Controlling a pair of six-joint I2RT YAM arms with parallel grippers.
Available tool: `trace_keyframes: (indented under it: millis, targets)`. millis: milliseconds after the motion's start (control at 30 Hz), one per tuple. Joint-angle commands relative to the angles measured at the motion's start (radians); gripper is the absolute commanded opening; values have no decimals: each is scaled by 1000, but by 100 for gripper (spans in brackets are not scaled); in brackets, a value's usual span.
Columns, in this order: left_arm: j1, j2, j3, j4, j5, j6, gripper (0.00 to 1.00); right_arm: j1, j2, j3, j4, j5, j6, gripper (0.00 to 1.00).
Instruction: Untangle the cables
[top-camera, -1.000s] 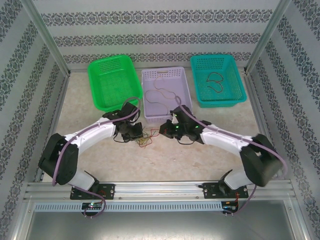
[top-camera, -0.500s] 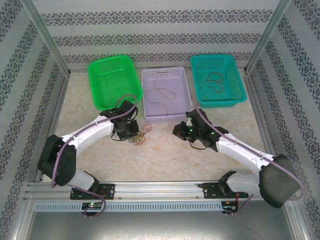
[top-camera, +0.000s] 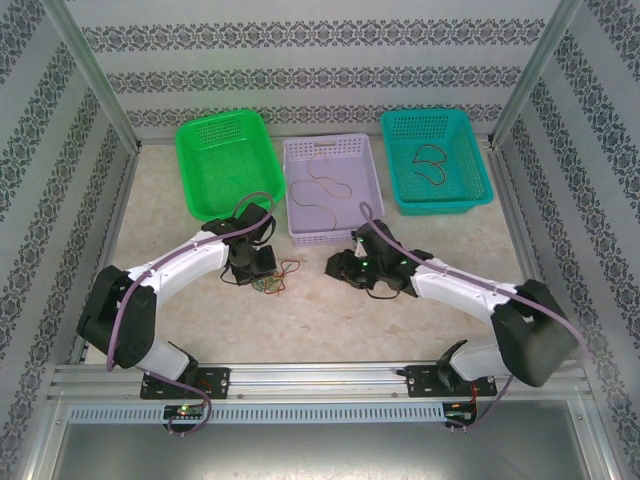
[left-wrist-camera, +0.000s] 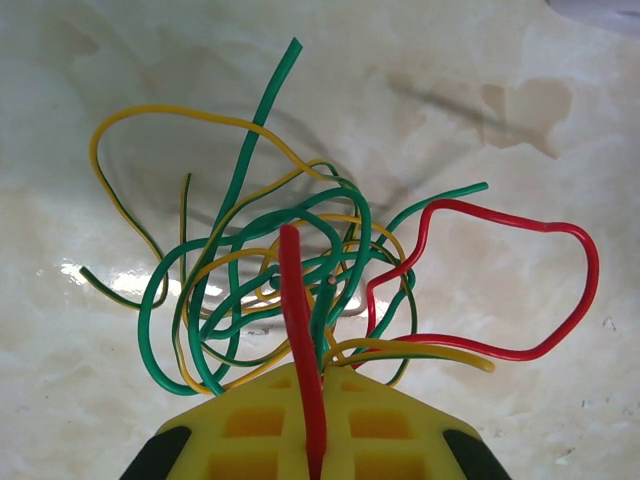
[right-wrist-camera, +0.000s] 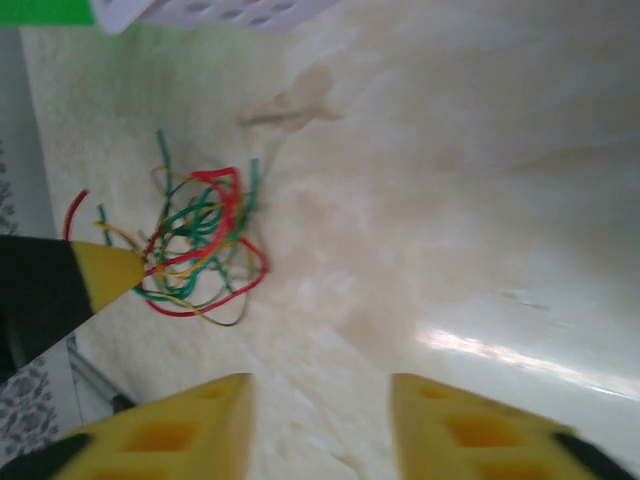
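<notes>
Green basket (top-camera: 190, 175), far L of counter (top-camera: 320, 320). L tool (left-wrist-camera: 312, 410): fingers together, clamped on 1 red strand (left-wrist-camera: 298, 300) of the cables (left-wrist-camera: 270, 280), a red/green/yellow tangle lying on the counter just beside that tool. Lilac basket (top-camera: 330, 237), centre: 2 thin strands inside. R tool (right-wrist-camera: 320, 420): fingers apart, empty, aimed at the tangle, not touching. Teal basket (top-camera: 440, 207), far R: dark strand inside. Step, as judged: R takes 1 strand while L anchors. Method: pick a free end at the clump's edge, e.g. green; grip close to the tip; pull slowly away from L; ease off if the whole clump drags.
</notes>
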Motion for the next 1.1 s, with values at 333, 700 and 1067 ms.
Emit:
trace_keyframes:
  millis: [333,700,1067]
  targets:
    - [23,-158,-18,-64,-13,-90,65,113,322,55,522,41,354,47]
    - [154,-278,-228,-18,127,-344,47,145,307,68,515,142,377,48]
    - [156,-232,-370,320,210,-479,42,164,418,176,489,123,397,41]
